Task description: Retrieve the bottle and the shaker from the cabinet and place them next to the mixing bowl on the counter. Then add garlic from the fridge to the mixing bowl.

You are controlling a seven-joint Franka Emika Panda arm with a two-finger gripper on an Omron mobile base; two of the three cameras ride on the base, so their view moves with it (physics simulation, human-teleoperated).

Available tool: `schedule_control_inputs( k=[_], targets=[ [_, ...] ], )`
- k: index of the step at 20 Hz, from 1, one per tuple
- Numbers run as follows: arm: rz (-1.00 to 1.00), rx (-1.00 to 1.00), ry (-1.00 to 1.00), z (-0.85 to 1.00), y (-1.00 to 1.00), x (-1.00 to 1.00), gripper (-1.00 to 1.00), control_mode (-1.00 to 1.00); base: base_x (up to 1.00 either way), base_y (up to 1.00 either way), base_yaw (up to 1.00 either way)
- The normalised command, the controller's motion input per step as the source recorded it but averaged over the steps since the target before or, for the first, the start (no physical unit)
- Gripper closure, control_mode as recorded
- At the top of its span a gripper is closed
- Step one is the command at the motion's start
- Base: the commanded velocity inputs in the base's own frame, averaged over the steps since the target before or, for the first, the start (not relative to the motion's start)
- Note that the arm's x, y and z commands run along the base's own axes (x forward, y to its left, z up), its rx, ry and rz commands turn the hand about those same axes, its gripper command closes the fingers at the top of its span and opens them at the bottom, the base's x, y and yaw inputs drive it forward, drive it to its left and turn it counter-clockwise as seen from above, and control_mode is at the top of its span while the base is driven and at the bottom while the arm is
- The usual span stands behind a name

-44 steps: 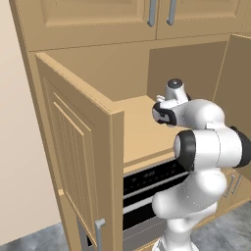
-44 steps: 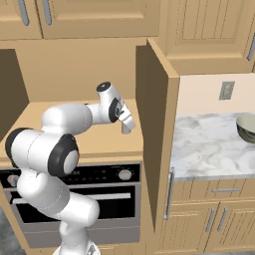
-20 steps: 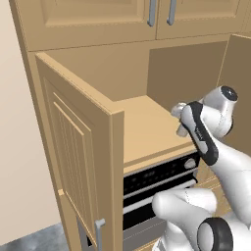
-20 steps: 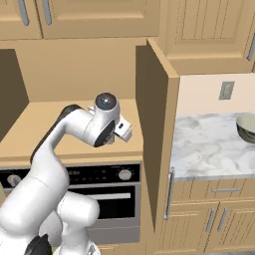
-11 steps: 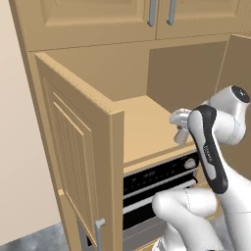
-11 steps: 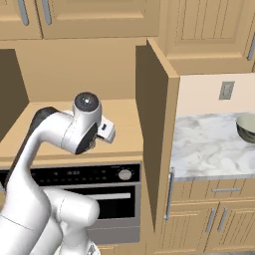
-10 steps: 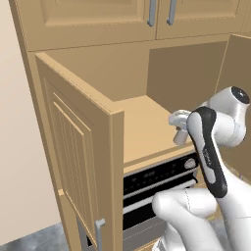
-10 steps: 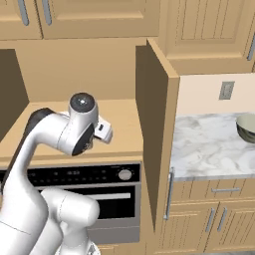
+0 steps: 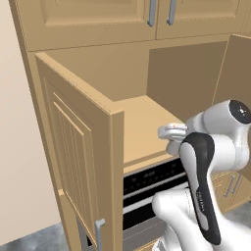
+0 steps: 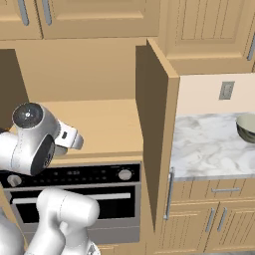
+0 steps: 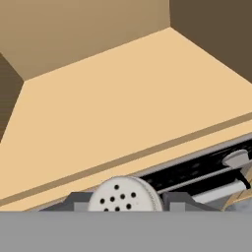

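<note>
Compared with a couple of seconds ago, the arm has drawn back out of the cabinet (image 9: 132, 122): the hand that sat deep in the niche now hangs at the shelf's front edge, above the oven (image 10: 74, 191), and the elbow has swung low and near the cameras. The base has not driven — the cabinet, counter and bowl sit in the same places.

The gripper (image 11: 125, 204) is closed on the shaker (image 11: 124, 196), whose pale rounded top, dotted with small dark holes, shows between the two dark finger tips in the hand view. In the left base view the gripper (image 9: 171, 133) sits at the near right of the shelf; whether the jaws grip anything cannot be made out there.

The cabinet is plain tan wood: a flat, smooth shelf floor, darker side walls, and a tall flat door (image 10: 157, 139) standing open on the right, edge-on. On the left a panelled door (image 9: 81, 157) also stands open, with a small grey handle low down. Below the shelf runs the oven's black control strip with round silver knobs.

Far right, the counter (image 10: 209, 149) is white marble with grey veins over tan drawers. The mixing bowl (image 10: 246, 127) — round, olive-green with a thin rim — sits at its far right, cut by the frame edge.
</note>
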Motion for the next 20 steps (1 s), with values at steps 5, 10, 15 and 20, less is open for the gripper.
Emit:
schedule_control_inputs(
  k=[5, 10, 15, 20],
  targets=[
    [0.05, -0.03, -0.07, 0.52, 0.18, -0.38, 1.00, -1.00, 0.00, 0.00, 0.00],
    [0.03, 0.00, -0.02, 0.34, 0.00, -0.21, 1.00, -1.00, 0.00, 0.00, 0.00],
    [0.01, 0.00, -0.01, 0.05, 0.00, -0.14, 1.00, -1.00, 0.00, 0.00, 0.00],
    [0.00, 0.00, 0.00, 0.00, 0.00, 0.00, 1.00, -1.00, 0.00, 0.00, 0.00]
  ],
)
